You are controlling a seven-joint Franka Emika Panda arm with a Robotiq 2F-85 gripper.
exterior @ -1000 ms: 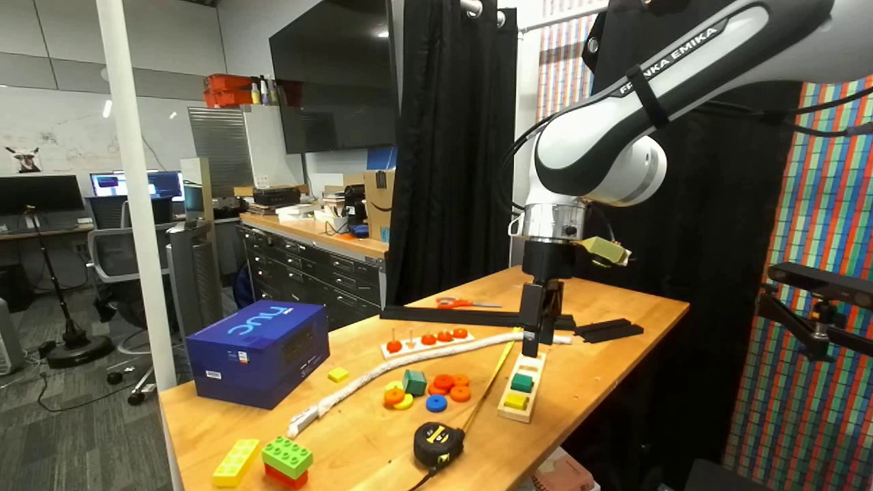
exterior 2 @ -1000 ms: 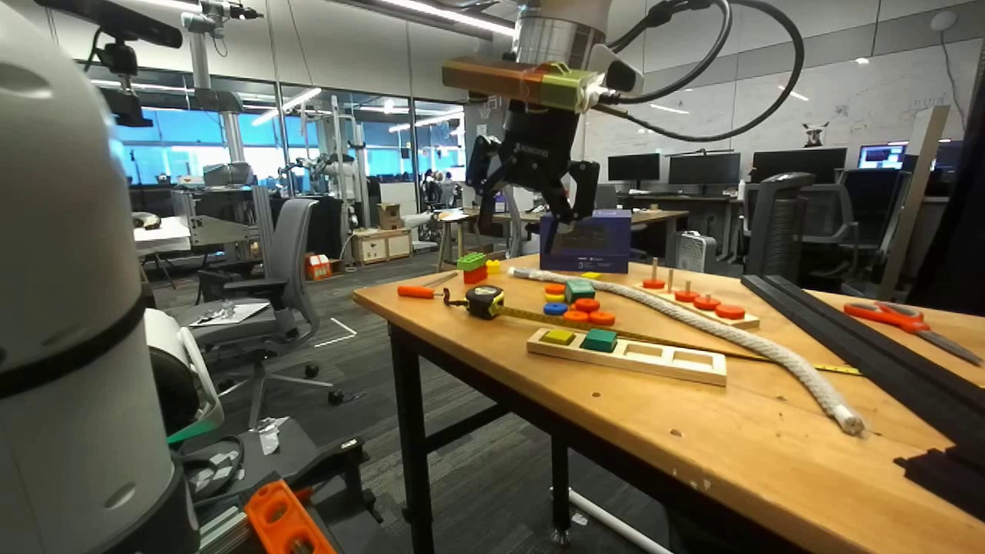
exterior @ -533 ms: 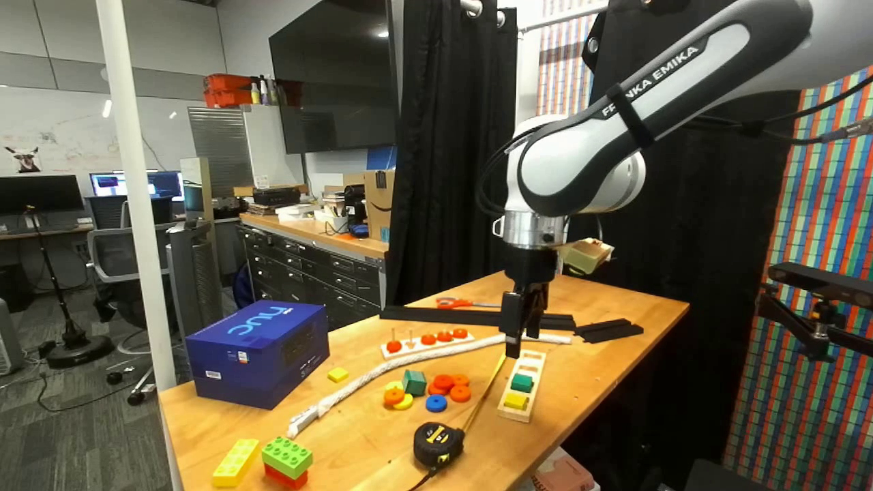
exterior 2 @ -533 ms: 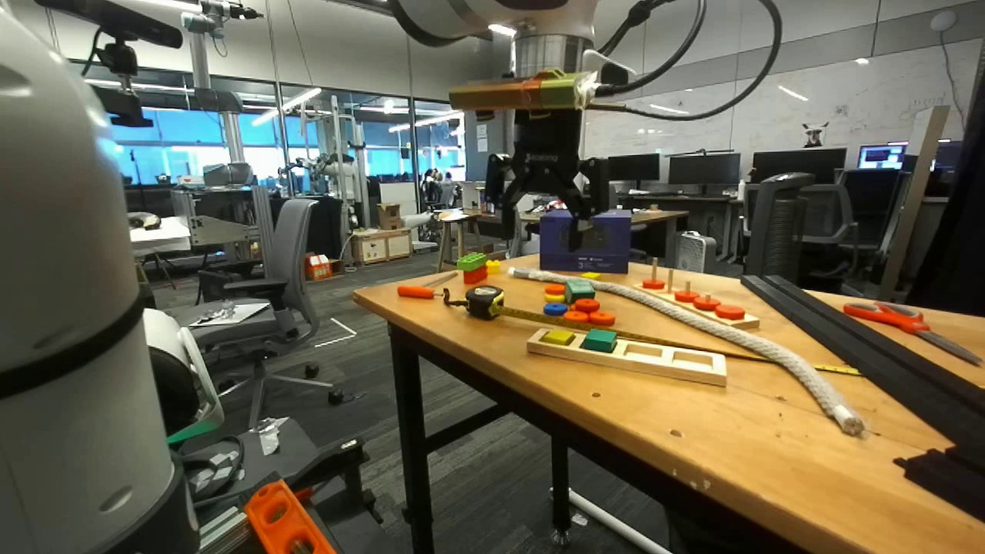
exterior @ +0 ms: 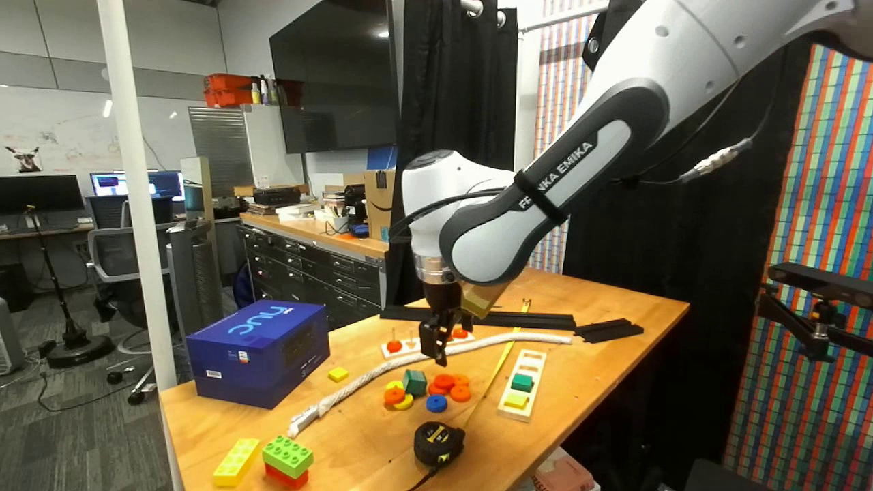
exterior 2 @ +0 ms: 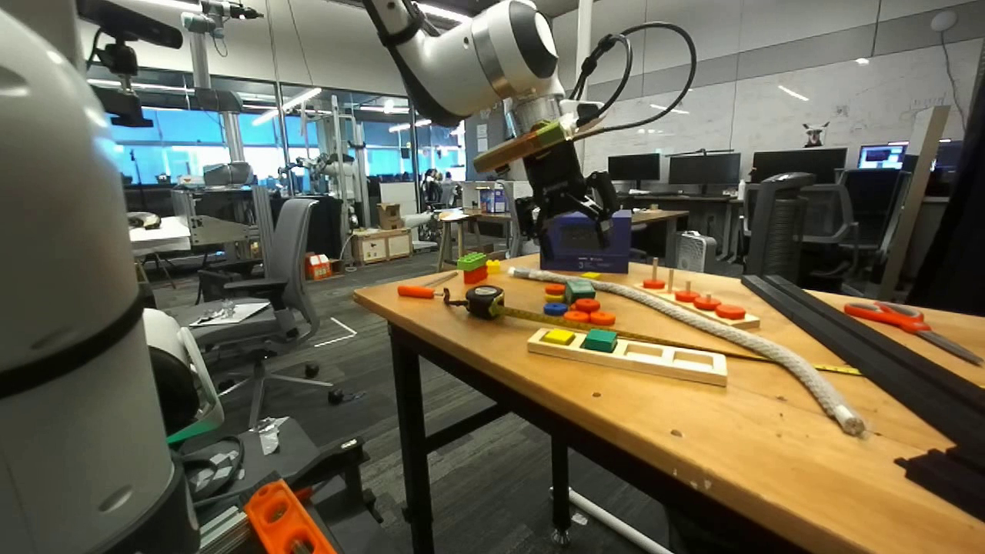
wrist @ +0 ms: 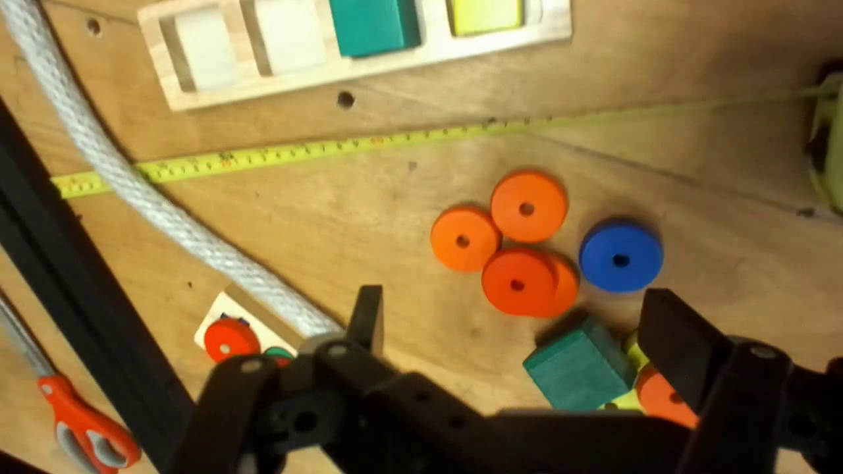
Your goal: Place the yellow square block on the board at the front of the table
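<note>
A loose yellow square block (exterior: 338, 374) lies flat on the table near the blue box; it also shows in an exterior view (exterior 2: 590, 275) and is outside the wrist view. The wooden board (exterior 2: 654, 369) has a row of square slots along the table edge; it also shows in the wrist view (wrist: 435, 41). Another yellow block (wrist: 487, 14) sits in its end slot, with a green block (wrist: 375, 26) beside it; the other slots are empty. My gripper (exterior: 440, 354) is open and empty, tilted, above the table between board and loose block. Its fingers spread wide in the wrist view (wrist: 514, 291).
Orange discs (wrist: 527, 205), a blue disc (wrist: 620, 257) and a green cube (wrist: 579, 368) lie below the gripper. A rope (exterior: 382, 368), tape measure (exterior: 438, 443), peg board (exterior: 411, 344), blue box (exterior: 259, 354) and toy bricks (exterior: 288, 457) lie around.
My gripper has moved away from above the board, across the table toward the loose yellow block and blue box, and has tilted and lowered. It stays open. The table objects have not moved.
</note>
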